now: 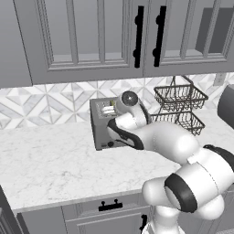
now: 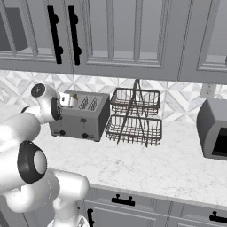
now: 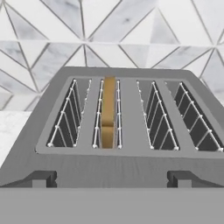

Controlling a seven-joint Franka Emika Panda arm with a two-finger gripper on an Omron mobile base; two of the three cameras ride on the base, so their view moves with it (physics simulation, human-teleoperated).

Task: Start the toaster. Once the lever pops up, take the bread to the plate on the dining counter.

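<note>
The grey four-slot toaster (image 1: 101,130) (image 2: 84,119) (image 3: 131,168) stands on the marble counter against the tiled wall. A golden-orange slice of bread (image 3: 108,112), seen edge-on, sticks up out of the second slot from the left in the hand view. My gripper (image 3: 112,179) hovers just above and in front of the toaster's top; it is open, its fingertips (image 3: 43,178) wide apart with nothing between them. In the base views my hand (image 1: 119,109) (image 2: 66,101) hangs over the slots. The plate and the dining counter are out of view.
A two-tier black wire basket (image 1: 180,109) (image 2: 135,116) stands right of the toaster. A dark grey appliance (image 2: 215,128) (image 1: 227,106) sits at the counter's far right. Wall cabinets (image 1: 91,36) hang above. Bare marble counter (image 1: 50,160) spreads to the front and left.
</note>
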